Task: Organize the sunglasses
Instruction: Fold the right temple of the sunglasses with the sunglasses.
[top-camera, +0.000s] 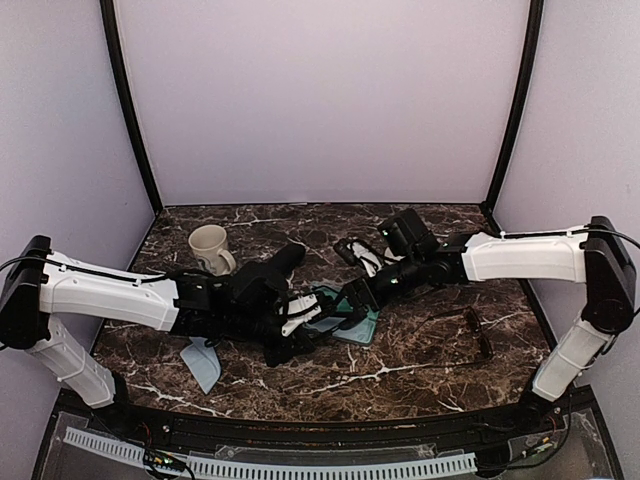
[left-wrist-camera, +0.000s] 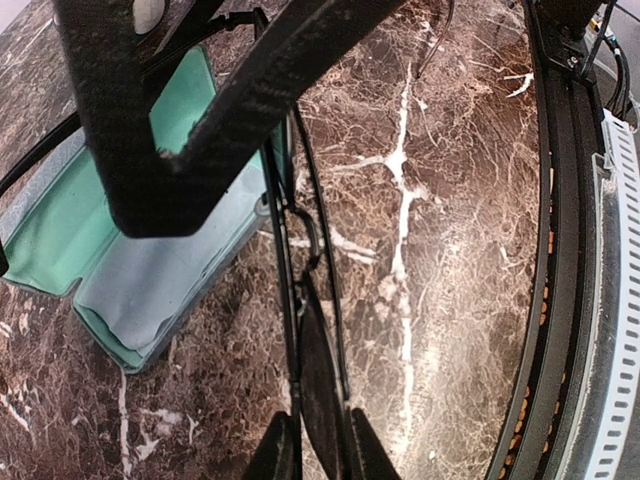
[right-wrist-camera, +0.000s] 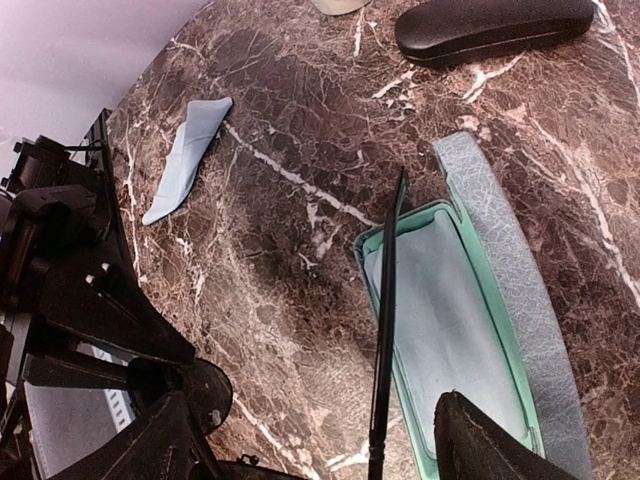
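My left gripper (left-wrist-camera: 320, 445) is shut on the lens of one folded pair of sunglasses (left-wrist-camera: 318, 380) and holds it edge-up over the marble, beside the open blue-grey case (left-wrist-camera: 150, 260) with a teal lining. In the top view this gripper (top-camera: 300, 318) meets my right gripper (top-camera: 352, 298) over the case (top-camera: 362, 332). My right gripper (right-wrist-camera: 310, 405) is wide open, its fingers on either side of the thin dark frame (right-wrist-camera: 386, 320) at the case's edge (right-wrist-camera: 450, 300), not touching it. A second pair of sunglasses (top-camera: 470, 330) lies unfolded on the table at the right.
A black oblong case (top-camera: 283, 260) lies shut beside a cream mug (top-camera: 210, 248) at the back left; the case also shows in the right wrist view (right-wrist-camera: 490, 28). A pale blue cloth (top-camera: 203, 362) lies near the front left. The table's black front rail (left-wrist-camera: 560, 300) is close.
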